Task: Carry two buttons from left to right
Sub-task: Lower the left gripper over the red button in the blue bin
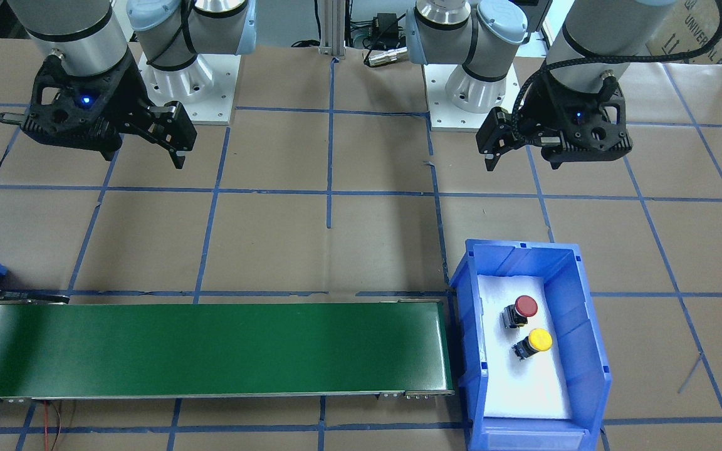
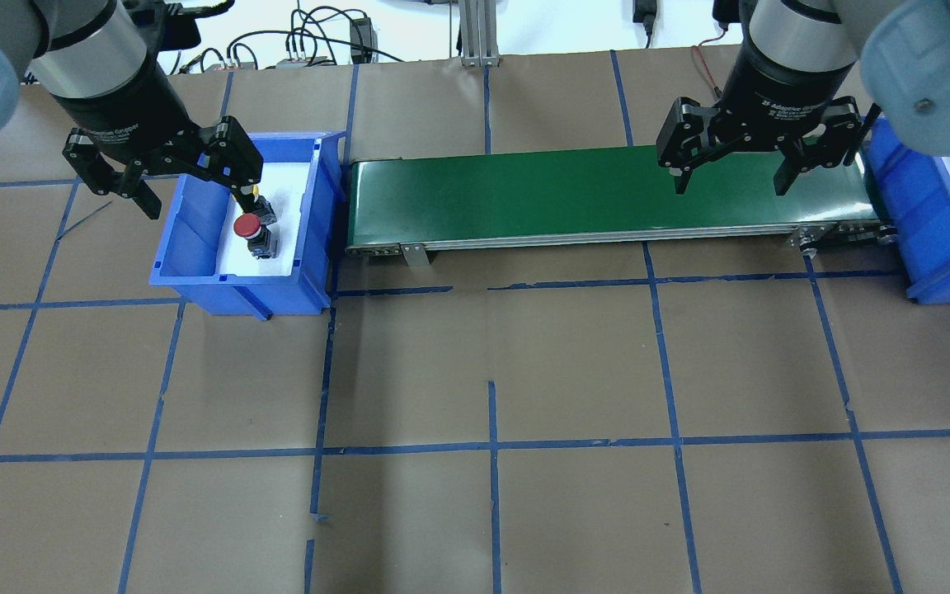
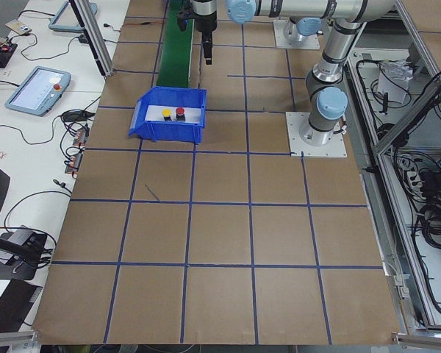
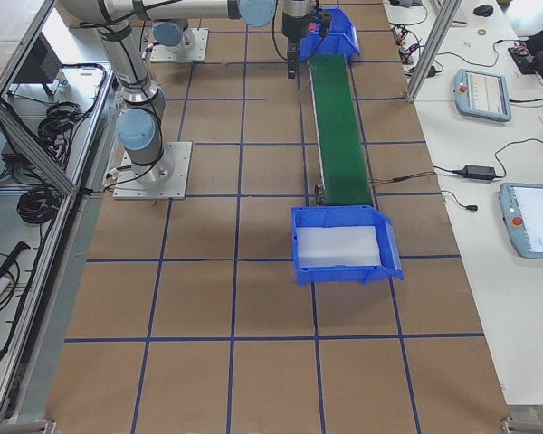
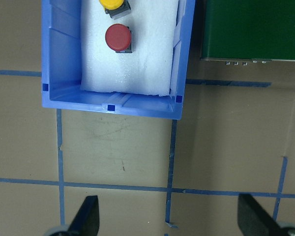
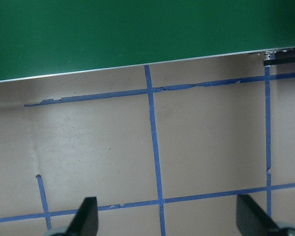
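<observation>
The red button [image 1: 526,306] and the yellow button [image 1: 539,340] stand on white foam in a blue bin [image 1: 519,252] at the conveyor's left end. In the overhead view the red button [image 2: 248,227] shows clearly, and the yellow button [image 2: 255,191] is partly hidden behind a finger. My left gripper [image 2: 192,198] hangs open and empty, raised on the robot's side of that bin. The left wrist view shows the red button [image 5: 118,37] and the yellow button [image 5: 111,4] at its top edge. My right gripper [image 2: 731,186] is open and empty, raised near the conveyor's right end.
A green conveyor belt [image 2: 607,194] runs between the left bin and a second blue bin [image 2: 933,235] at the right end. That bin [image 4: 344,244] holds only white foam. The table is brown paper with blue tape lines.
</observation>
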Robot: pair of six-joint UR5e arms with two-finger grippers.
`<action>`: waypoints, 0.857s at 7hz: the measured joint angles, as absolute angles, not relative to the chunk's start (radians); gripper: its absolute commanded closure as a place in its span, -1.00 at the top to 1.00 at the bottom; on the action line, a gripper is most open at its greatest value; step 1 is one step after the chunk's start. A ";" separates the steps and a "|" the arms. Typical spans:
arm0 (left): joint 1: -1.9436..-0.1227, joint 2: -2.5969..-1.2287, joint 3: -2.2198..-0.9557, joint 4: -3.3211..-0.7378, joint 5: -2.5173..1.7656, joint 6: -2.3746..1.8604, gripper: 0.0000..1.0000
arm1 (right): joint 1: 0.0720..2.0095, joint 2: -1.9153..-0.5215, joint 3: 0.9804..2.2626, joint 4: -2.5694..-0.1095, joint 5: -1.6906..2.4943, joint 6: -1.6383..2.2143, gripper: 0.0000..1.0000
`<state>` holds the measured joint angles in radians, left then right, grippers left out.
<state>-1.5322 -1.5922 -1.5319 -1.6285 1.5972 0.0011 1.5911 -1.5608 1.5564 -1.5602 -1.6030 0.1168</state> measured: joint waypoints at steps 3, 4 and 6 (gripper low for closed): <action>-1.532 -1.589 -1.543 -1.596 1.596 -0.029 1.00 | 1.590 -1.561 1.557 -1.561 -1.603 0.117 1.00; -1.533 -1.588 -1.545 -1.594 1.596 -0.029 1.00 | 1.590 -1.561 1.556 -1.561 -1.603 0.117 1.00; -1.527 -1.587 -1.545 -1.593 1.596 -0.021 1.00 | 1.589 -1.561 1.555 -1.562 -1.603 0.117 1.00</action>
